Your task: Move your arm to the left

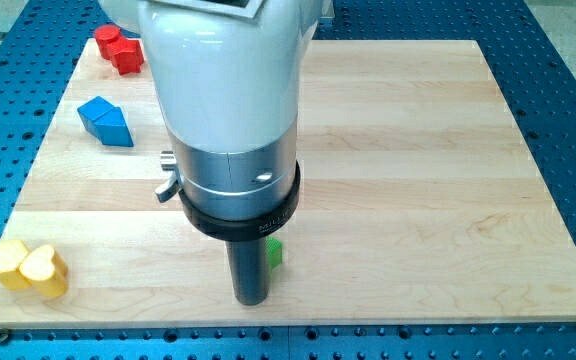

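while my tip (pixel 251 298) sits just left of green block (pixel 275 252), no claw in view.

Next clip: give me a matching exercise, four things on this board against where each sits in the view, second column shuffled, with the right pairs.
Things:
1. red block
2. blue block
3. yellow heart-shaped block
4. green block

Places:
A. board's bottom left corner
B. just to the view's right of my tip, mostly hidden by the rod
C. board's top left corner
D. left side, below the red one

Pairs: 1-C, 2-D, 3-A, 4-B
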Controlling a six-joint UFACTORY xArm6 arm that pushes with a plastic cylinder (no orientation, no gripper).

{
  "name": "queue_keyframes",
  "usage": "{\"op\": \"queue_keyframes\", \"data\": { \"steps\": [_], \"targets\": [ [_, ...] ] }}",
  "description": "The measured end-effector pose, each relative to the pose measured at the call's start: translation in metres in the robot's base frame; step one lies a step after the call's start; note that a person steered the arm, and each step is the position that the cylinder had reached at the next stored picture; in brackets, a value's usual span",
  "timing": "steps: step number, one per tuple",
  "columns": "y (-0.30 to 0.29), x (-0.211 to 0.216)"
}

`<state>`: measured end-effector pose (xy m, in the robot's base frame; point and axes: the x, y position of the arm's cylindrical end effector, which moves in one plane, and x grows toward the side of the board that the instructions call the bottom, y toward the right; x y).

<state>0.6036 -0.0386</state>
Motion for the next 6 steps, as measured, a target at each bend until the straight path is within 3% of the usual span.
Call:
{"op": "queue_keyframes", "data": {
  "steps": [2, 5, 6],
  "targets": [
    [-0.070, 0.013],
    [-0.088, 0.008],
    [-0.116, -0.034]
  ]
}}
